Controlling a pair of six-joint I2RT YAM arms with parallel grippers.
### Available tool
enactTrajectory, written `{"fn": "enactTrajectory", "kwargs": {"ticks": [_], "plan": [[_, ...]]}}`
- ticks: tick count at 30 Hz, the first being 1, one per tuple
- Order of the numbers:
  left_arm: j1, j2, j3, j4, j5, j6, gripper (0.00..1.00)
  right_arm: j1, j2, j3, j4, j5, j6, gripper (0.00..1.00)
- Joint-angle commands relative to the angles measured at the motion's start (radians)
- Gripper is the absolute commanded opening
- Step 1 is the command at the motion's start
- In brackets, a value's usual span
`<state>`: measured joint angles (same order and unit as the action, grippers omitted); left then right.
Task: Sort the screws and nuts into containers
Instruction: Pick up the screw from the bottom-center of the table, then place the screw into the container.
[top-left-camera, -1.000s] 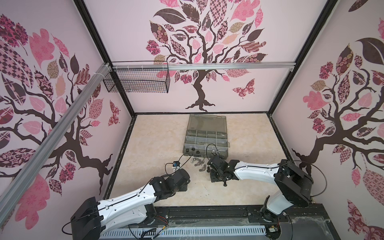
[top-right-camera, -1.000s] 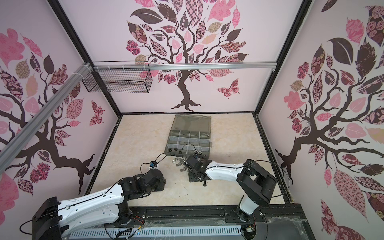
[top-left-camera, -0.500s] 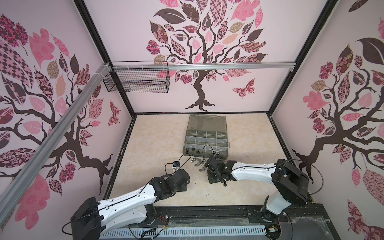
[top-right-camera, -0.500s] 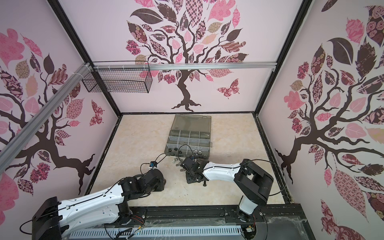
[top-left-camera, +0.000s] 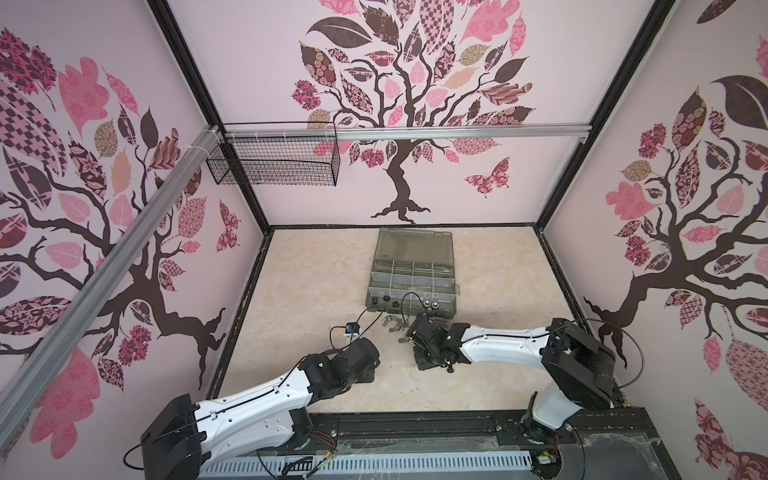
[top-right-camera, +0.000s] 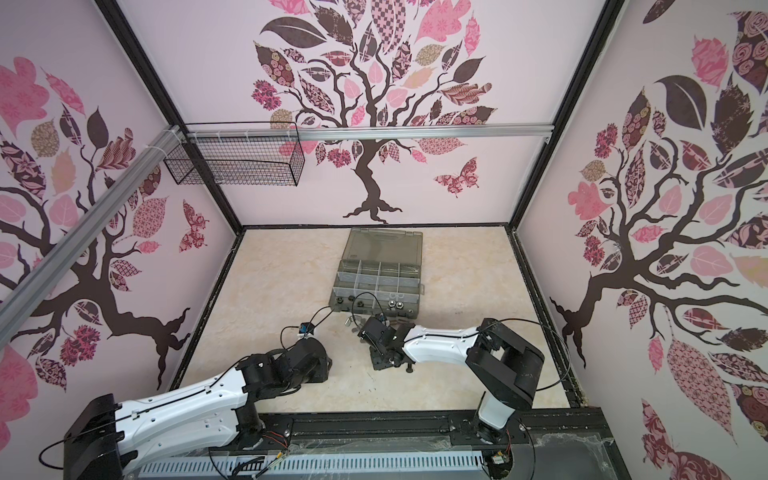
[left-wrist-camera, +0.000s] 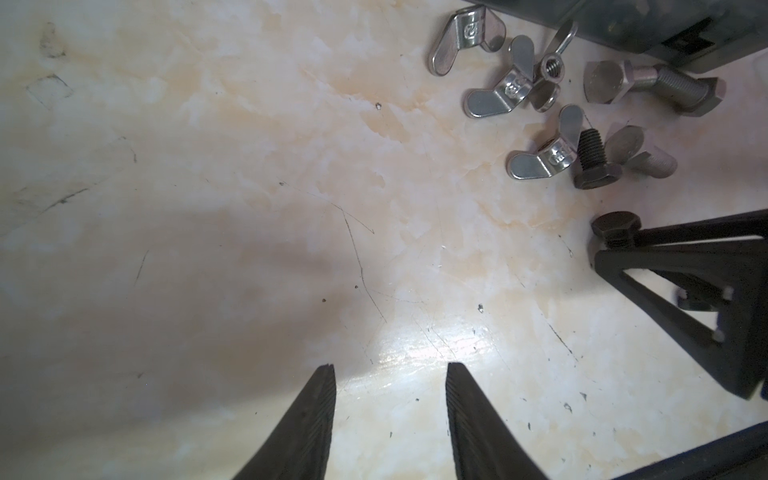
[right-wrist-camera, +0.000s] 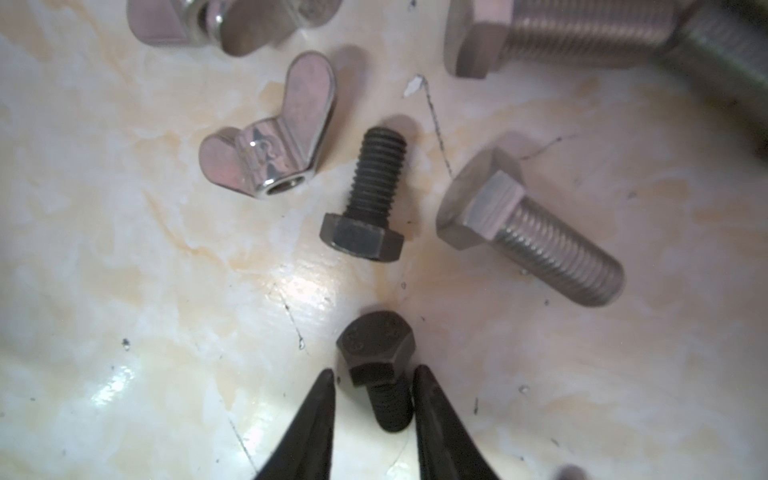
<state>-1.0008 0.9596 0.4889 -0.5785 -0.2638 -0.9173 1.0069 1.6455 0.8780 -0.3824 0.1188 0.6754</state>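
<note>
While the right gripper (right-wrist-camera: 374, 370) flanks one threaded black bolt (right-wrist-camera: 376, 340) on the marble-patterned table (left-wrist-camera: 208, 166), a firm pinch cannot be confirmed; the left gripper (left-wrist-camera: 390, 368) is held spread. A second black bolt (right-wrist-camera: 365, 195) and four shiny wing nuts (left-wrist-camera: 503, 89) are counted beside the smoky plastic case (top-left-camera: 411, 249), whose near compartments (top-left-camera: 444, 299) hold small pieces (top-left-camera: 432, 305).
</note>
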Motion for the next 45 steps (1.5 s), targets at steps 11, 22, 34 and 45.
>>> {"fn": "enactTrajectory", "kwargs": {"ticks": [11, 22, 34, 45], "plan": [[0.004, -0.035, -0.024, -0.015, -0.009, -0.012, 0.48, 0.006, -0.010, 0.010, -0.039, 0.027, -0.035, 0.10], [0.004, -0.076, -0.045, -0.011, 0.001, -0.030, 0.47, -0.215, -0.109, 0.253, -0.177, 0.087, -0.265, 0.11], [0.004, -0.160, -0.045, -0.065, -0.001, -0.049, 0.48, -0.329, 0.051, 0.500, -0.162, 0.118, -0.392, 0.12], [0.004, -0.205, -0.068, -0.077, 0.001, -0.077, 0.48, -0.472, 0.173, 0.530, -0.151, 0.117, -0.416, 0.13]]}}
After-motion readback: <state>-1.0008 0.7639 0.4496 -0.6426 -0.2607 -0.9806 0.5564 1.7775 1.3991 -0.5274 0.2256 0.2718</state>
